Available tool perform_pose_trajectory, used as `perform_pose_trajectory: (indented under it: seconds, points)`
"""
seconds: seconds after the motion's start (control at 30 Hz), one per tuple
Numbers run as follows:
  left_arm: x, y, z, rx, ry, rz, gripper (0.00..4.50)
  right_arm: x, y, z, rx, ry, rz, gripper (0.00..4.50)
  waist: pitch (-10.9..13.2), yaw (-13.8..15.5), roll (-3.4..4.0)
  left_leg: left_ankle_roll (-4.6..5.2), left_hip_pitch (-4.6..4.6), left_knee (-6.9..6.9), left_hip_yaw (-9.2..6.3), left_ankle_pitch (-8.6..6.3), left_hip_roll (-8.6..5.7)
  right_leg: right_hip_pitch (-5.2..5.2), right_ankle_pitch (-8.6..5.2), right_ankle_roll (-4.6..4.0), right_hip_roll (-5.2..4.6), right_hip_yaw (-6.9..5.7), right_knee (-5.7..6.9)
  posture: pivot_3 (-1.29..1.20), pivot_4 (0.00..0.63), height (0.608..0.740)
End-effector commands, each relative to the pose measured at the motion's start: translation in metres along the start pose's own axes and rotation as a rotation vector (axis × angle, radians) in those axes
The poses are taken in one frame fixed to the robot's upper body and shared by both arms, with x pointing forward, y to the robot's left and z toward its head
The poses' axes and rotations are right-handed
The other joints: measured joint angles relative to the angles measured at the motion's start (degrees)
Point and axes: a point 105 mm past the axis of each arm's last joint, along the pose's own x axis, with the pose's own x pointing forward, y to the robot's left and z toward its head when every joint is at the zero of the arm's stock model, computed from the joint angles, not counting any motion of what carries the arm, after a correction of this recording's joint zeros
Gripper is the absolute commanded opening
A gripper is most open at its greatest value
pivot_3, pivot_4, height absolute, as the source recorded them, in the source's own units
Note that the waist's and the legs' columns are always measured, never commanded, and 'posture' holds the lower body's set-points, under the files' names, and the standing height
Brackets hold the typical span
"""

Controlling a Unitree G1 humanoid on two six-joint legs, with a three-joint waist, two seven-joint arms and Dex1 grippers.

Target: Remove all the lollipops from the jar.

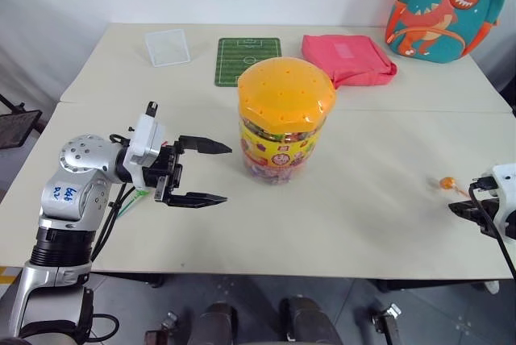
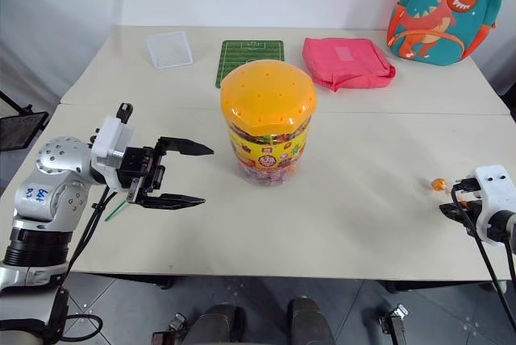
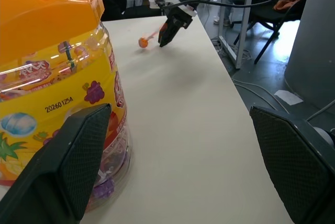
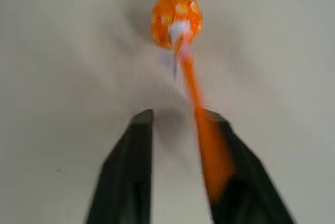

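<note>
Right hand (image 4: 175, 130) fingers parted, orange lollipop (image 4: 176, 19) stick slanting up off the tabletop (image 1: 363, 208) over one of them; we judge a release. Left hand (image 1: 211, 174) spread beside the jar (image 1: 282, 119), apparently ready to steady it.

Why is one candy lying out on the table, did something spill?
Nothing looks spilled. The jar stands upright with its lid on. An orange lollipop lies on the table at the right gripper, its stick slanting up over one of the parted fingers.

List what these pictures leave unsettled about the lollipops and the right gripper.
- Orange lollipop: right wrist view blurs its stick, so whether the right gripper grips it is unclear.
- Jar: the label and candies hide any lollipops inside.
- Green stick: the left gripper and arm cover its head.
</note>
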Motion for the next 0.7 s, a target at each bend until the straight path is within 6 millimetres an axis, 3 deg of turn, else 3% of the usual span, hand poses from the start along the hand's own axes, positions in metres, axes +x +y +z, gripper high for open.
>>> perform_pose_trajectory:
  seconds: [0.03,0.13,0.23,0.33,0.4,0.5,0.53,0.6,0.7]
  points:
    - [-0.009,0.001,0.007,0.010,0.004,0.044,4.50,-0.013,-0.017,0.020,-0.058,-0.088,-0.073,2.56,0.00,-0.01,0.00,0.00,0.00,0.00,0.00,0.00,0.00,0.00,0.00,0.00,0.00,0.00,0.00,0.00,0.150,0.740]
    - [-0.021,-0.002,0.005,-0.028,0.019,0.084,4.50,-0.027,-0.012,0.042,-0.159,-0.198,-0.028,3.54,0.00,-0.06,0.00,0.00,0.00,-0.01,0.00,0.00,0.00,-0.02,0.00,0.00,0.00,0.00,0.00,0.00,0.150,0.740]
    - [-0.044,0.002,-0.011,-0.070,0.092,0.187,4.50,-0.060,0.026,0.080,-0.274,-0.497,0.242,4.49,0.02,-0.24,0.03,0.00,0.03,-0.08,0.01,0.00,0.01,-0.02,0.00,0.00,0.03,0.01,-0.01,0.00,0.150,0.740]
    - [-0.059,0.005,-0.022,-0.091,0.133,0.267,4.50,-0.078,0.050,0.092,-0.309,-0.677,0.390,4.49,0.02,-0.12,0.02,0.01,0.19,-0.09,-0.02,-0.01,0.02,0.11,0.00,0.00,0.06,0.00,-0.16,0.00,0.150,0.740]
    - [-0.067,0.005,-0.030,-0.093,0.173,0.304,4.50,-0.082,0.068,0.093,-0.302,-0.706,0.483,4.49,0.04,-0.09,-0.01,0.00,0.25,-0.08,-0.05,-0.02,0.02,0.21,0.00,0.00,0.04,-0.02,-0.22,0.00,0.150,0.740]
    - [-0.078,-0.011,-0.046,-0.067,0.249,0.342,4.50,-0.079,0.152,0.067,-0.683,-0.693,0.765,4.49,0.03,-0.04,0.00,-0.02,0.22,-0.12,-0.07,-0.04,0.02,0.16,0.00,0.00,-0.01,-0.01,-0.20,0.00,0.150,0.740]
    - [-0.080,-0.014,-0.049,-0.057,0.259,0.348,4.50,-0.080,0.168,0.060,-0.735,-0.697,0.827,4.49,0.04,-0.05,-0.01,-0.07,0.24,-0.18,-0.12,-0.07,0.04,0.13,0.00,0.00,0.00,-0.04,-0.22,0.00,0.150,0.740]
    - [-0.083,-0.018,-0.052,-0.077,0.270,0.365,4.50,-0.079,0.180,0.053,-0.805,-0.749,0.861,4.49,0.04,-0.07,-0.02,-0.11,0.17,-0.18,-0.14,-0.09,0.06,0.06,0.00,0.00,0.03,-0.07,-0.21,0.00,0.150,0.740]
    - [-0.090,-0.014,-0.050,-0.030,0.276,0.468,4.50,-0.072,0.182,0.037,-0.845,-0.772,0.858,4.49,0.04,0.32,-0.02,-0.08,0.16,-0.02,-0.14,-0.11,0.00,0.13,0.00,0.00,-0.06,-0.08,-0.22,0.00,0.150,0.740]
